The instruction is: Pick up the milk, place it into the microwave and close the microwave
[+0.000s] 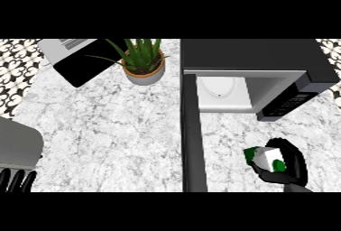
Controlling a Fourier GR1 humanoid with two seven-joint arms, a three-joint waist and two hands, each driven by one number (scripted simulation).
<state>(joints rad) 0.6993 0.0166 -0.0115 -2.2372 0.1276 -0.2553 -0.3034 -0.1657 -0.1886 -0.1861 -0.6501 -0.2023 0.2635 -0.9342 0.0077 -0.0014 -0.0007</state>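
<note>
The milk (pixel 266 159) is a small white carton with green markings, lying in front of the microwave at the lower right. My right hand (pixel 290 166) has its fingers curled round the carton from the right and below. The black microwave (pixel 256 54) stands at the top right with its white inside (pixel 223 92) showing. Its door (pixel 192 135) is swung wide open and reaches toward the view's lower edge, left of the carton. My left hand (pixel 16 179) rests at the lower left corner, fingers up and straight.
A potted green plant (pixel 143 63) stands left of the microwave. A black and grey flat appliance (pixel 76 56) lies at the top left. A grey object (pixel 16 144) sits at the left edge above my left hand. The marble counter (pixel 106 135) spreads across the middle.
</note>
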